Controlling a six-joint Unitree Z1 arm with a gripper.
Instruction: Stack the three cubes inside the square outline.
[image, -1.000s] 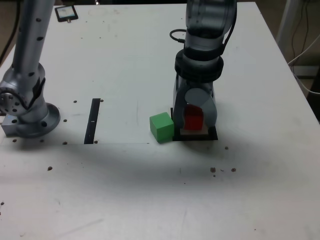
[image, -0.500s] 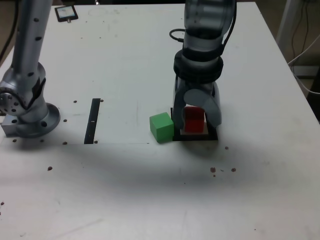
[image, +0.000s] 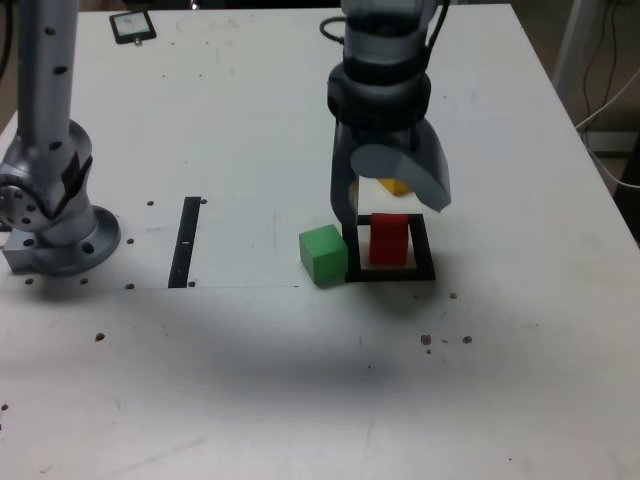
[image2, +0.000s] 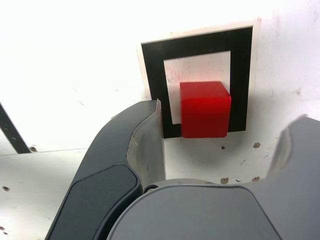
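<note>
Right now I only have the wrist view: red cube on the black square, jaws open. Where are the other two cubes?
Observer: The green cube sits on the table just outside the square outline, against its edge on the exterior view's left.
Operator: And yellow?
Observer: The yellow cube is on the table beyond the outline, mostly hidden behind the gripper.
Operator: Is the gripper clear of the red cube?
Observer: Yes. It hangs open above the red cube, not touching it; the cube stands alone on the frame.
</note>
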